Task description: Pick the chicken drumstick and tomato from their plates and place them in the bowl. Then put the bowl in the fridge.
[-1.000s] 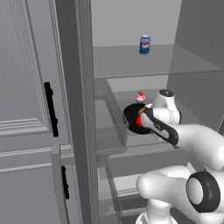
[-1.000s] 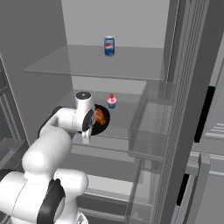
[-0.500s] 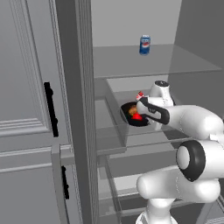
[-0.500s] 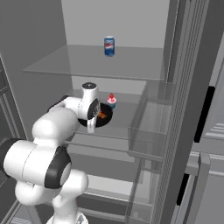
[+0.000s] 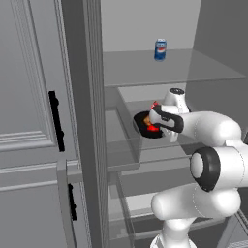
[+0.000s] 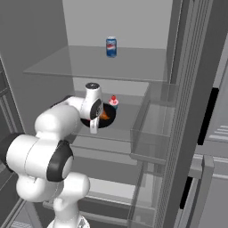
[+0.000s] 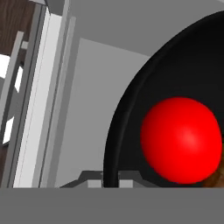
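Inside the open fridge [image 5: 145, 68], the black bowl [image 5: 144, 125] [image 6: 107, 120] [image 7: 114, 144] is at the middle glass shelf; I cannot tell whether it touches the shelf. The red tomato [image 7: 181, 139] [image 5: 154, 128] lies in it beside the brown chicken drumstick [image 7: 217, 178] [image 6: 105, 115]. My gripper [image 7: 109, 180] [image 5: 159, 127] [image 6: 98, 122] is shut on the bowl's near rim, which runs between its fingertips. The plates are out of view.
A blue soda can [image 5: 160, 50] [image 6: 111, 46] stands on the upper shelf. A small red-topped item [image 6: 114, 102] sits just behind the bowl. Clear door bins [image 6: 156, 129] hang to the right, and the shut panelled door with its black handle [image 5: 55, 121] is on the left.
The hand has carried the bowl a little further left and deeper over the shelf. The arm's elbow has risen. The grip has stayed shut.
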